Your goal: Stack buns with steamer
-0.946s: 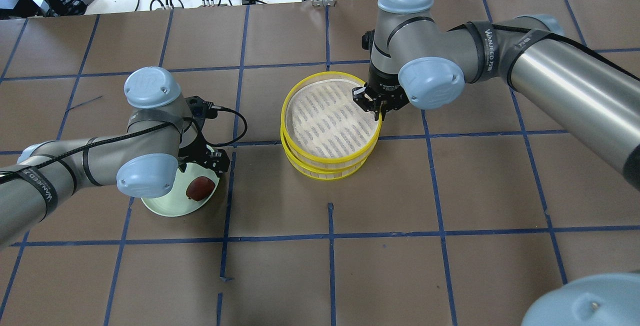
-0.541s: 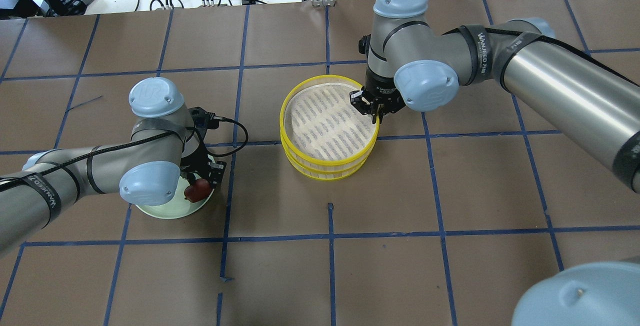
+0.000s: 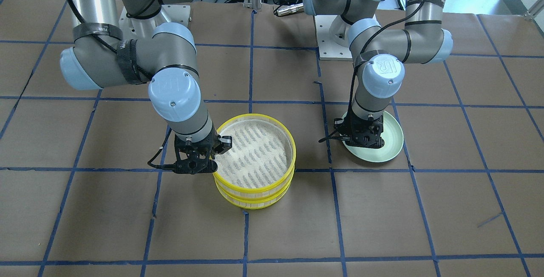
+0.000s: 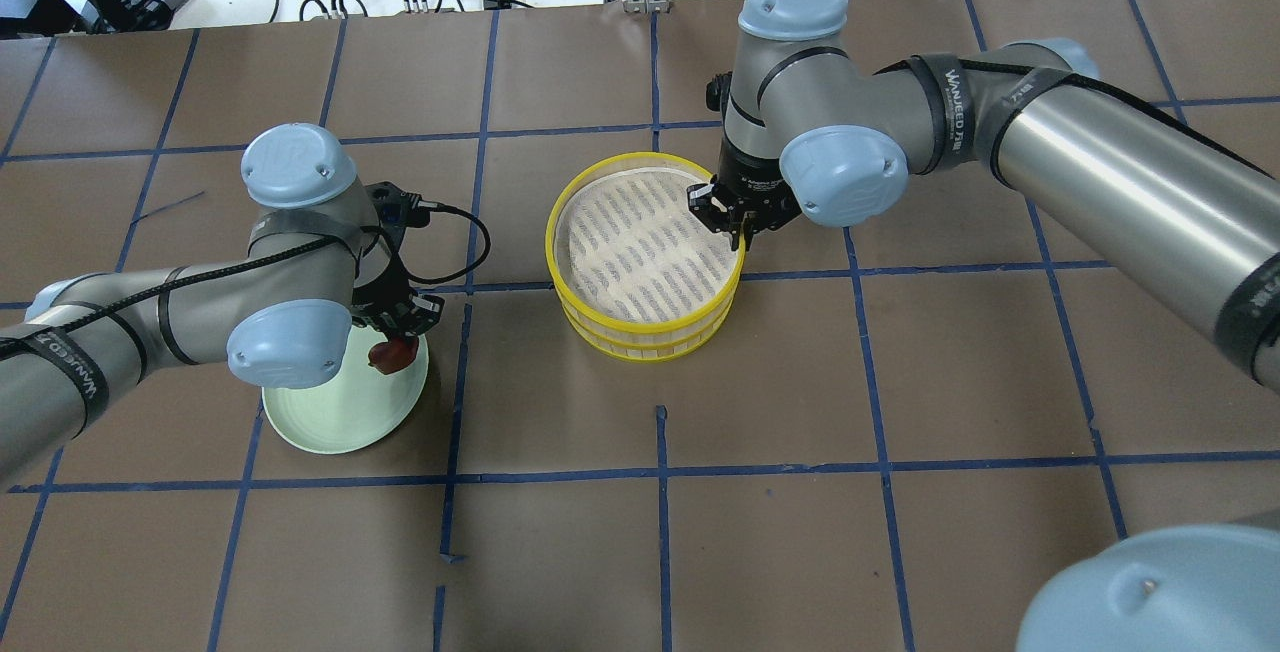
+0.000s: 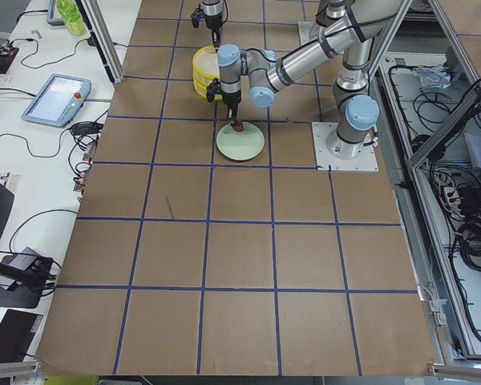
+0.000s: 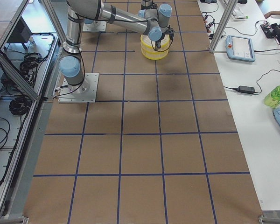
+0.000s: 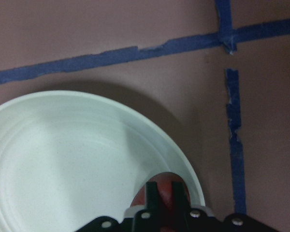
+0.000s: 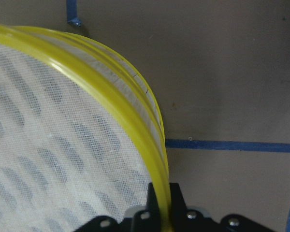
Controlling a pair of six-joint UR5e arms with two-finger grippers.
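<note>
1. Front-facing: right end effector (image 3: 199,167) is closed on the rim of the upper steamer tier (image 3: 255,151), at the edge nearest that arm. This tier sits on the lower tier (image 3: 255,200). Both have yellow rims and a pale mesh floor, and there is no bun in the top one yet. Left end effector (image 3: 363,140) is low over the pale green plate (image 3: 393,141) and hides its load here.
2. Overhead: left end effector is clamped on the reddish-brown bun (image 4: 390,356), which is small, domed and glossy, at the plate's edge on the steamer side. The rest of the plate is bare. The upper tier looks slightly off-line from the lower one; can't tell if it is lifted clear.
3. Exterior left: the bun hangs under the near arm, just above the plate rim, so it is probably picked and ready to carry to the steamer.
4. Exterior right: the steamer stack stands on the brown worktop (image 6: 140,140) under the near arm. Too small for grip detail.
5. Left wrist: fingers (image 7: 152,198) are narrowly apart with the red-brown bun pinched between them. The plate rim curves below.
6. Right wrist: fingers (image 8: 176,198) straddle the yellow rim, one inside and one outside. This rim pinch likely steadies or moves the tier for loading and stacking.
7. The white bun shows in no view.
</note>
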